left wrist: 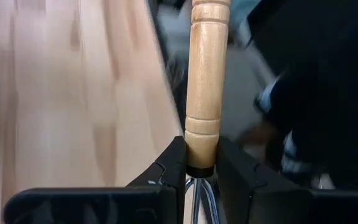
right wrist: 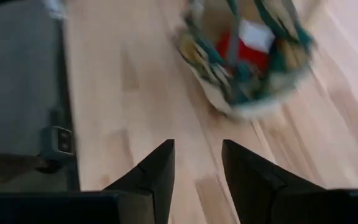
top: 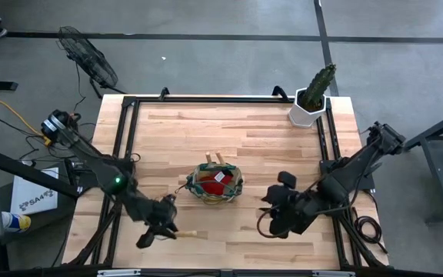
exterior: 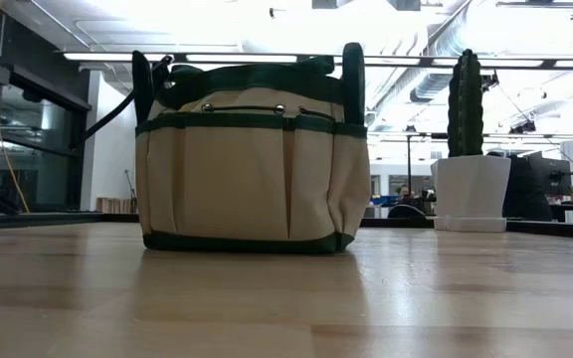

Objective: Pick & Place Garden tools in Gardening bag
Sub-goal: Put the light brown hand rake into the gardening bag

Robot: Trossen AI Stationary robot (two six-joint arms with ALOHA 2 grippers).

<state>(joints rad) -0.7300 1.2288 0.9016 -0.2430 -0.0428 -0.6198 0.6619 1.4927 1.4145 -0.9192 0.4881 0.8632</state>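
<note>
- The gardening bag (top: 214,185) is seen in the middle of the high view, standing upright on the wooden bench (top: 229,131), between the two arms.
- Inside the open bag a red glove-like piece (top: 215,178) with a white tag is seen, and two wooden handle ends (top: 214,158) stick out at its upper rim.
- In the low view the bag (exterior: 252,159) fills the centre left of the frame, tan with dark green trim and upright handles.
- The left pincer (top: 165,223) is found at the lower left of the high view, well above the bench and below-left of the bag, apart from it.
- A wooden-handled tool (left wrist: 204,81) is pinched by the left pincer (left wrist: 201,171) just at the base of the handle, where the metal shank begins; the fingers (left wrist: 166,168) are pressed against both sides of it.
- Whether the tool is a trowel or a rake cannot be told, as its head is hidden.
- In the high view its handle (top: 184,232) is seen pointing right from the pincer, well above the bench surface.
- The right pincer (top: 277,215) is placed at the lower right of the high view, to the right of the bag and apart from it.
- In the right wrist view its fingers (right wrist: 154,171) are spread with nothing between them, above bare wood, with the bag (right wrist: 247,59) ahead.
- A green cactus in a white pot (top: 311,98) stands at the upper right corner of the bench, well apart from the bag.
</note>
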